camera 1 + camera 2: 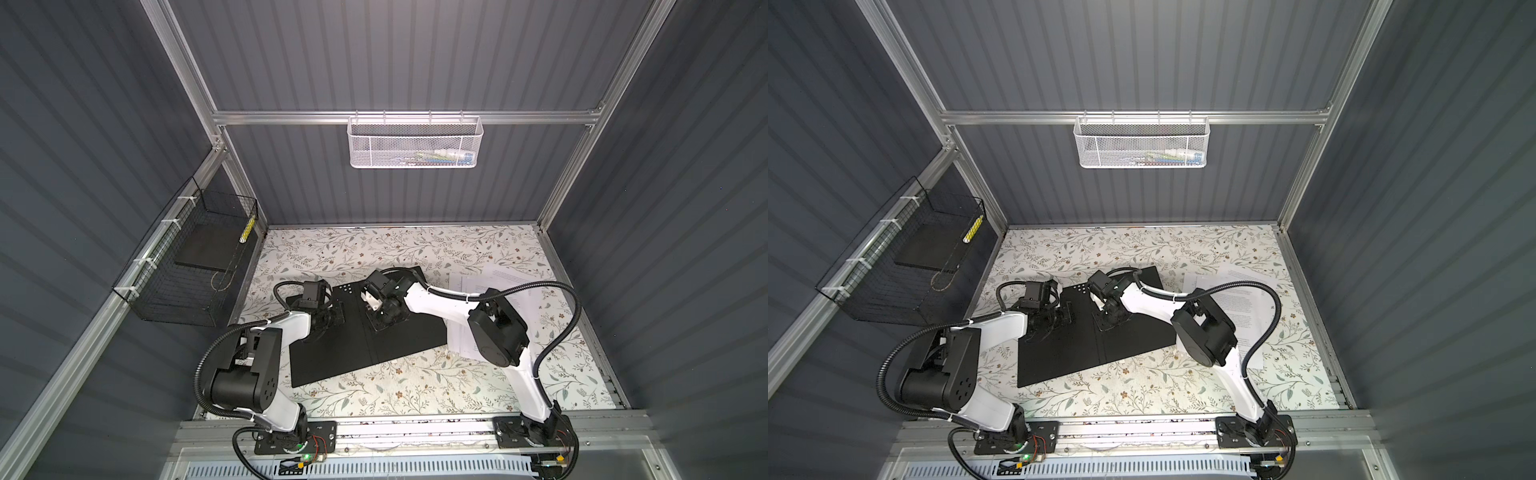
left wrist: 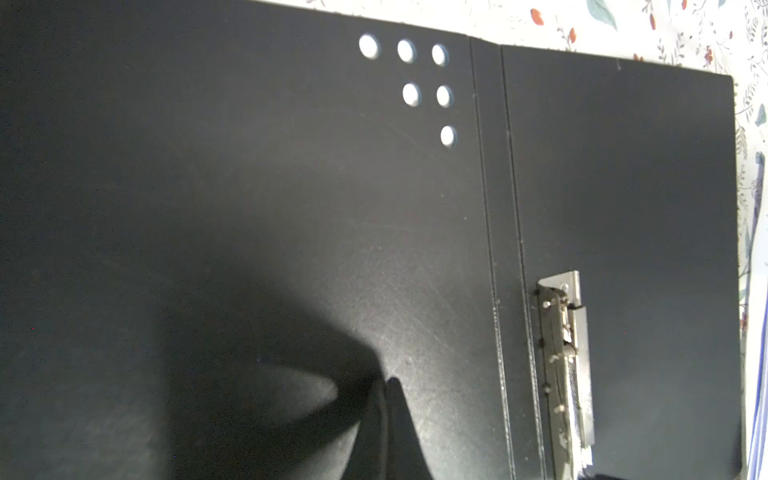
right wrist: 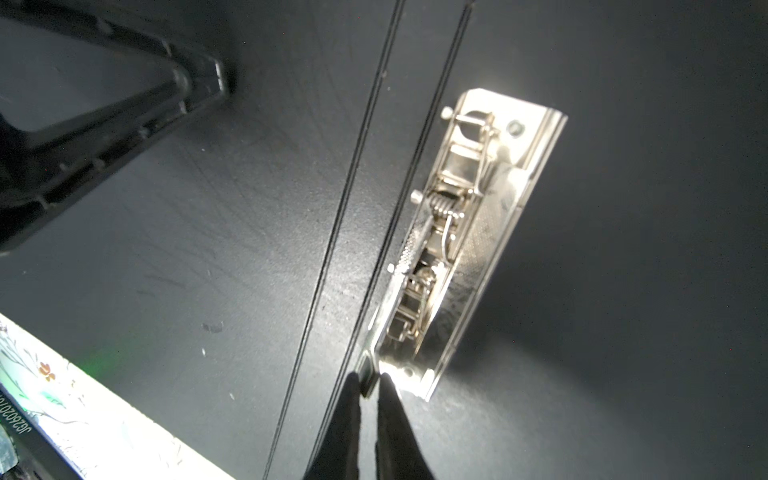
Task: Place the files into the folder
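- Right, the folder (image 1: 395,345) lies flat open on the counter (image 1: 374,245), black inside up, and both hands are down on it.
- The left hand (image 2: 384,388) is shut tight with nothing in it. Its tip is planted on the cover flap, pinning it flat, I'd say.
- The right hand (image 3: 370,380) works just across the spine from the left one. It is narrowed to a sliver over the near end of the metal clip (image 3: 469,232) and looks pinched on the lever tab.
- The files (image 1: 498,286) lie back behind the right hand, partly beneath its own arm as seen from above. They are just beside the folder's outer edge, with none inside yet.
- Handling, my guess: the sheets are light, floppy and loose (they'll fan or slide apart). Take the whole stack by one edge and drag it rather than lift it.
- The folder is stiff board and its sprung clip will push back, so the lever end is the place to grip.
- Both top views give the layout and the paper but bury the fingertips under the wrists.
- The right wrist view shows the tips astride the tab, and the spring beyond them.
- The left wrist view shows the shut tip meeting the flap, with six punched holes (image 2: 409,93) ahead of it.
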Controlling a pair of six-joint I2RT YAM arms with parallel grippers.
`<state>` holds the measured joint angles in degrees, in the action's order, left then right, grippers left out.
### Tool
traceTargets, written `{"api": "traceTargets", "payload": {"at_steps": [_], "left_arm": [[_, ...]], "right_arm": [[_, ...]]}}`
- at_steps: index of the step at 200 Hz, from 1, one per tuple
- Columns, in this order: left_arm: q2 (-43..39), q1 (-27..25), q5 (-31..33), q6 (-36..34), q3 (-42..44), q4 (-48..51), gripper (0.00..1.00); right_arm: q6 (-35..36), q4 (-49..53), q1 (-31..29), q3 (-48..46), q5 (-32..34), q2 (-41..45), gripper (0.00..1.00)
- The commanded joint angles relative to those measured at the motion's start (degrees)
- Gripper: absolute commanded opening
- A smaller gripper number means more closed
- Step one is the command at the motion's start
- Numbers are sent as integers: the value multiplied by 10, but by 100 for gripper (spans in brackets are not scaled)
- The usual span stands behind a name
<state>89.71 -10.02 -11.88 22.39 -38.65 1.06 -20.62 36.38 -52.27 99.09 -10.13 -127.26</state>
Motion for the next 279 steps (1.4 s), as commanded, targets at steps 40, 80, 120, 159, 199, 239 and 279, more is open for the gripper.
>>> {"api": "traceTargets", "payload": {"at_steps": [40,80,120,159,199,239,279], "left_arm": [[30,2,-2,-16,7,56,0],[32,2,-3,-16,6,56,0],[31,2,-3,-16,6,56,0],[32,1,-3,-16,6,56,0],[34,2,-3,-16,6,57,0],[34,2,-3,-16,5,57,0],[35,1,-3,-16,4,57,0]], "right_arm": [[-12,23,4,36,34,-27,11],[-8,28,3,42,20,-36,13],[-6,33,4,38,26,-33,11],[-7,27,3,22,35,-19,10],[-5,37,3,24,40,-25,9],[9,66,-3,35,70,-39,8],[12,79,-6,53,70,-55,8]]}}
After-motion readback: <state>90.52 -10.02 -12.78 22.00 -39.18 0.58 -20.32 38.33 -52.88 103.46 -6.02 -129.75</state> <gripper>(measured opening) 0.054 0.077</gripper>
